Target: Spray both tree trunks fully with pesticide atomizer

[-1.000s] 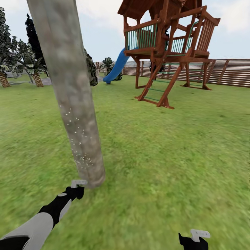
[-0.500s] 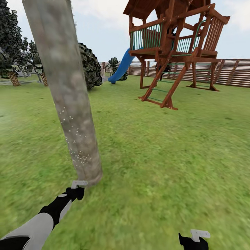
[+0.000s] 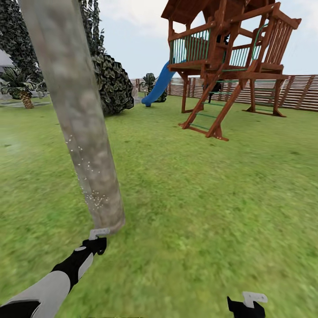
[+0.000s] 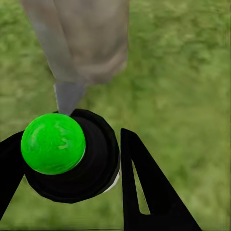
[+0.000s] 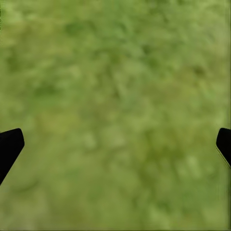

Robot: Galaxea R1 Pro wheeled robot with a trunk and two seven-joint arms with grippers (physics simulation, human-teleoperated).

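Grey trunk: tree trunk [image 3: 77,119] rises at my 11 o'clock just past the left gripper [image 3: 98,238], long axis near upright, leaning toward 11; pale specks dot its lower part.
Atomizer: pesticide atomizer [image 4: 65,151] clamped between my left fingers — nozzle aimed at the trunk's base.
Right gripper [image 5: 115,144]: spread wide over floor [image 5: 120,96], holding nothing, farther from the trunk.
Views: left wrist shows the green spot and nozzle line; head view shows the bare, unspeckled height above — I judge spraying must climb.

Camera view shifted; trunk [image 3: 84,132] further left.
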